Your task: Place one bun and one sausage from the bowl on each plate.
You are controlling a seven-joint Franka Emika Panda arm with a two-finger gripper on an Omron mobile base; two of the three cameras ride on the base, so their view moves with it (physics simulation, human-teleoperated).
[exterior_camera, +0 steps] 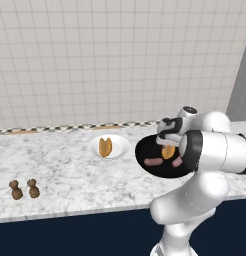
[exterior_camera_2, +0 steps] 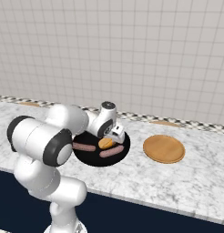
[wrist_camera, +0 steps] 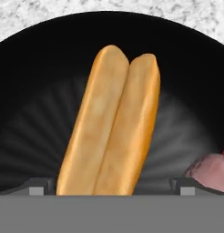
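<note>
Marble counter (exterior_camera: 70, 170) with grey veins runs under a pale tiled wall, dark cabinet front below. Black bowl (exterior_camera_2: 93, 157) sits mid-counter, holding one bun (wrist_camera: 111, 123) and two sausages: one sausage (exterior_camera_2: 84, 147) on the bowl's left part, another sausage (exterior_camera_2: 111, 151) toward its right, bun between them, slightly farther back. Gripper (wrist_camera: 111, 191) hangs low over the bowl right above that bun, fingers spread wide on either side of it, pinching nothing; hand view has the bun's split running lengthwise between the two tips, a pink sausage end at the lower right. White plate (exterior_camera: 120, 142) left of the bowl, close to it, carries one bun (exterior_camera: 105, 146), no sausage on it. Orange-tan plate (exterior_camera_2: 164, 148) right of the bowl, bare. Two dark brown shakers (exterior_camera: 24, 189) stand side by side far left, near the counter's front edge
</note>
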